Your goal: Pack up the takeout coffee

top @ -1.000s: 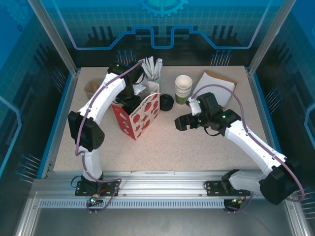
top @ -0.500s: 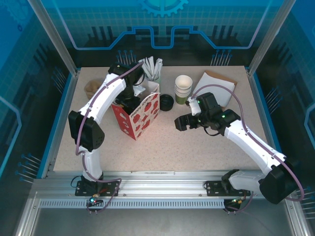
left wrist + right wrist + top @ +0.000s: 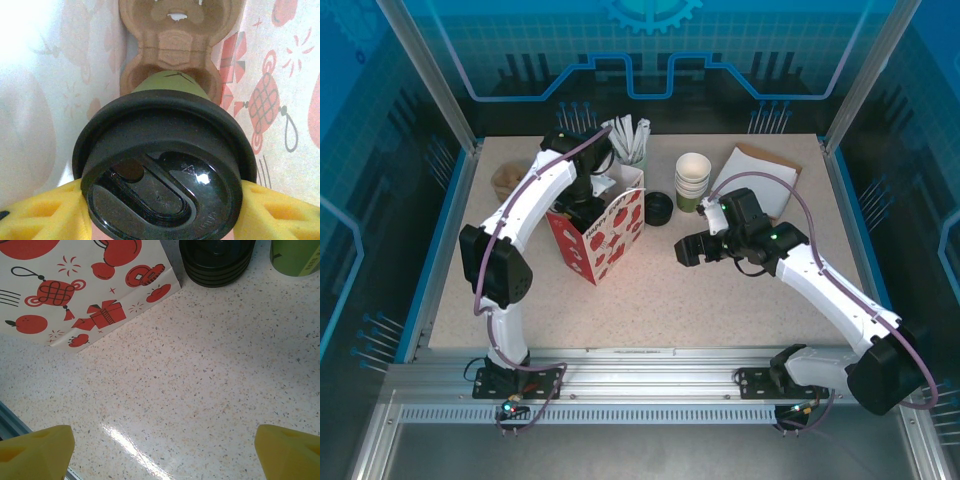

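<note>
Speckled desk (image 3: 650, 290): is carrying all items listed. Paper bag (image 3: 610, 235), white with red prints: is standing upright at left of centre, mouth open upward. Left claw (image 3: 588, 195): is reaching down into the bag's mouth; in the wrist view its yellow fingers (image 3: 40, 215) are pressing both sides of the takeout coffee (image 3: 165, 165) just under the black lid, holding it. Right claw (image 3: 162, 450): is hovering over bare desk to the right of the bag, spread wide, holding nothing. Brown cardboard carrier (image 3: 172, 45): is lying on the bag's floor; the green cup is pointing down at its near well, though whether it is seated cannot be told. Stack of black lids (image 3: 659, 208): is sitting just beside the bag's right corner.
</note>
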Motion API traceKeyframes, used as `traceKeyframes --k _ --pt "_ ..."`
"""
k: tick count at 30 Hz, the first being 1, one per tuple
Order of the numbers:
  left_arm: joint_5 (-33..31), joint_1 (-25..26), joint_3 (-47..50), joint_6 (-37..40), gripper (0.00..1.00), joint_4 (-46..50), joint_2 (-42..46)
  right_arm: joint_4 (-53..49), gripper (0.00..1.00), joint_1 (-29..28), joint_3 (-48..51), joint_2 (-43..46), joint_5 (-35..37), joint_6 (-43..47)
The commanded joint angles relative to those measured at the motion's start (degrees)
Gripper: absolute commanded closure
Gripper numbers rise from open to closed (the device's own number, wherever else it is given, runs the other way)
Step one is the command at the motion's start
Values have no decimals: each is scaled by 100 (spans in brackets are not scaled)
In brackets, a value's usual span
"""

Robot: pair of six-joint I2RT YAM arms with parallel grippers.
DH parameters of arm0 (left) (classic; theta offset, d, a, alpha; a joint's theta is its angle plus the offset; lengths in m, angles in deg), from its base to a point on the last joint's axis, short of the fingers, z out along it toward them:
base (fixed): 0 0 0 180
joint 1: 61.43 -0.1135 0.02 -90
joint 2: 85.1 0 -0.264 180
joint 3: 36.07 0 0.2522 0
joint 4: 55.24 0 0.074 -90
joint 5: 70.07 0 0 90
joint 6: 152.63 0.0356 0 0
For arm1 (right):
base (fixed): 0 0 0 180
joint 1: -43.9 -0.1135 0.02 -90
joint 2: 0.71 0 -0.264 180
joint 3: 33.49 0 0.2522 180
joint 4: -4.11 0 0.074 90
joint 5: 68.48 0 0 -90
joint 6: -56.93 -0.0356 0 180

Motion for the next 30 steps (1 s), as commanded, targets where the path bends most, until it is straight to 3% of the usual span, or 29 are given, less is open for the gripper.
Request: traceKeyframes --k 1,30 --pt "-53 -75 59 54 56 15 -47 29 6 -88 33 -8 2 61" --pt "-66 -78 65 86 56 61 -45 51 6 -126 28 -61 12 52"
